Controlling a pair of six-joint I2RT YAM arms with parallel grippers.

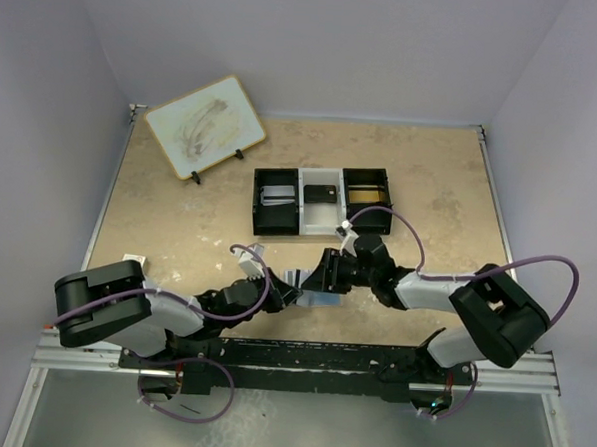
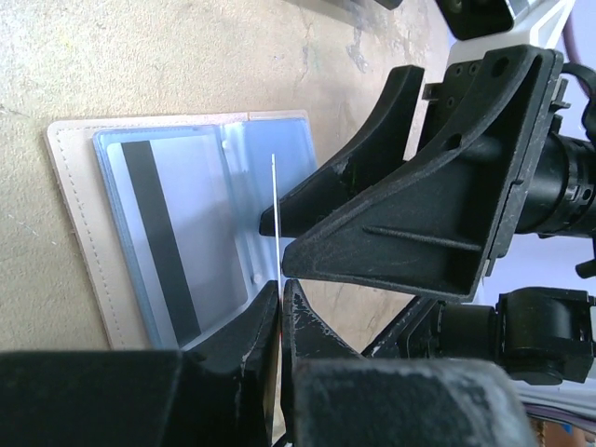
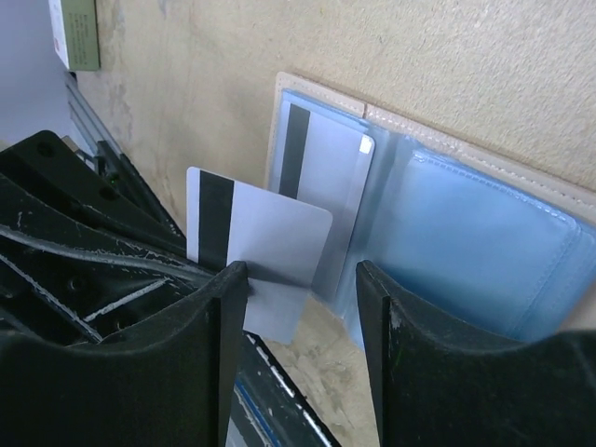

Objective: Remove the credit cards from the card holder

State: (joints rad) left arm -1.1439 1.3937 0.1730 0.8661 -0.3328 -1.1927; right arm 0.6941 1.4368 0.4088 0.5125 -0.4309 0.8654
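1. Between the closed fingers of the left hand (image 2: 279,303) a silvery-grey credit card (image 3: 265,247) with a black stripe is pinched. It is held upright and clear of the holder, and is seen edge-on as a thin white line in the left wrist view.
2. Just ahead of that hand, the card holder (image 2: 79,214) is laid open and flat on the surface (image 2: 140,56). Pale-blue clear pockets are framed by its tan stitched edge.
3. A second credit card (image 2: 200,233), grey with a black stripe, is seated inside the pocket that lies beyond the held card as seen from the right hand.
4. The right hand (image 3: 300,307) is set wide, its jaws well apart and nothing gripped between them. It is pointed toward the left hand and is close to it. The held card stands just past one of its fingers, and the empty blue pocket lies past the other. Whether its fingertips touch the holder cannot be told.
5. Beyond both hands and well apart from them, a three-compartment tray (image 1: 279,222) is placed. A pale grey card-like piece is seen in the compartment on the left hand's side, and a dark one in the white middle compartment.
6. Farther beyond the left hand, a wood-framed whiteboard (image 1: 203,126) is propped at a tilt.
7. A small box (image 3: 79,33) is seen behind the left hand, on the side away from the right hand.
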